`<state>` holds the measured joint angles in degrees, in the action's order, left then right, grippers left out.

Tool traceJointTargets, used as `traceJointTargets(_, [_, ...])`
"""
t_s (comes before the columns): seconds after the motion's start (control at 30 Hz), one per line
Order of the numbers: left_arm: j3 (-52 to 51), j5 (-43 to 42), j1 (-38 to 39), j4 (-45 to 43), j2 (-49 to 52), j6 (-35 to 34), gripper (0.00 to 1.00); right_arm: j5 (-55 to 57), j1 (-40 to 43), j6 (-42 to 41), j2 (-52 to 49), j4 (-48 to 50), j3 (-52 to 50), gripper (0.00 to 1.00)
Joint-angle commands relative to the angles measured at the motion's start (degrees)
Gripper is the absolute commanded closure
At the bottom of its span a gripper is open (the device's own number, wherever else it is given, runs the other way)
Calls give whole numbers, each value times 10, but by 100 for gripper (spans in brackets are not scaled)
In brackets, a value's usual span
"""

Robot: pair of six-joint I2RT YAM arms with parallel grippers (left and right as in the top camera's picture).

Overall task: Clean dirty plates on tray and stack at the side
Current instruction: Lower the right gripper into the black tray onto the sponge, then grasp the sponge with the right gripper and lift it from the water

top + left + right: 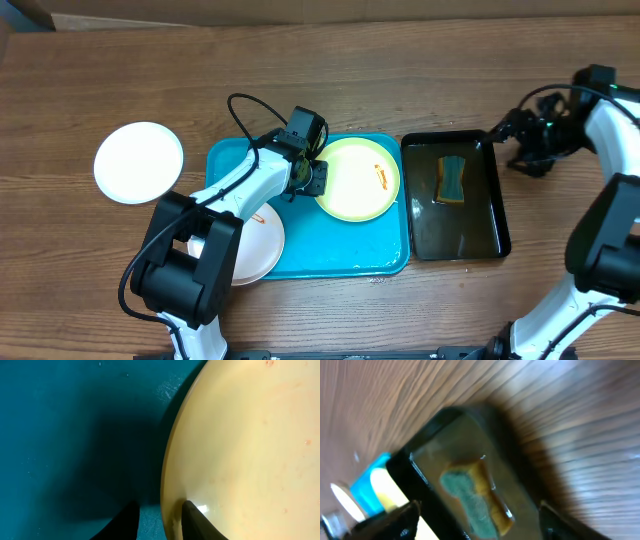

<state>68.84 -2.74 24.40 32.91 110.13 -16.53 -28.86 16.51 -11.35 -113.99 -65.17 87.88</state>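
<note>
- Near the middle of the wooden counter (pixel 330 80): the turquoise tray (pixel 345 252), long side running left to right.
- In the right half of that tray: the lime-green plate (pixel 355 190), with a small orange-red smear (pixel 381 178) near its right rim and faint reddish specks across its face in the left wrist view.
- Part open astride the left rim of the lime-green plate: the left gripper (pixel 314 180), with one finger (pixel 197 522) on the upper face and the other beneath the outer edge. Dark shadow on the tray floor under that edge.
- At the tray's near-left corner, partly overhanging the rim and partly hidden under the left arm: a white plate (pixel 265 245).
- Off the tray, well to the left on the bare counter: a second white plate (pixel 139 162), no smear visible on it from overhead.
- Just beside the tray's right side: a black tray (pixel 465 230), narrower, with a yellow-and-green sponge (pixel 452 178) lying in its far half.
- Past the black tray's far-right corner, above the counter: the right gripper (pixel 512 148), fingers spread wide with nothing between them. Right wrist view blurred, black tray and sponge in sight beyond the fingers.
</note>
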Motion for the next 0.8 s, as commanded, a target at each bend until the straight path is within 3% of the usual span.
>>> traceJointTargets(0.0, [-2, 3, 3, -3, 4, 2, 69, 5, -55, 20, 21, -8, 14, 27])
traceJointTargets(0.13, [-2, 3, 3, -3, 4, 2, 70, 101, -116, 6, 21, -15, 14, 29])
traceJointTargets(0.37, [-2, 4, 3, -3, 4, 2, 70, 364, -216, -66, 21, 2, -12, 30])
traceJointTargets(0.63, [-2, 4, 3, -4, 4, 2, 69, 378, -249, -70, 20, 97, -105, 32])
traceJointTargets(0.7, [-2, 4, 3, -4, 4, 2, 69, 378, -249, -70, 20, 118, -121, 42])
traceJointTargets(0.73, [-2, 3, 3, -3, 4, 2, 69, 378, -249, -70, 20, 130, -129, 57])
traceJointTargets(0.77, [-2, 3, 3, -3, 4, 2, 69, 377, -249, -70, 20, 139, -134, 78])
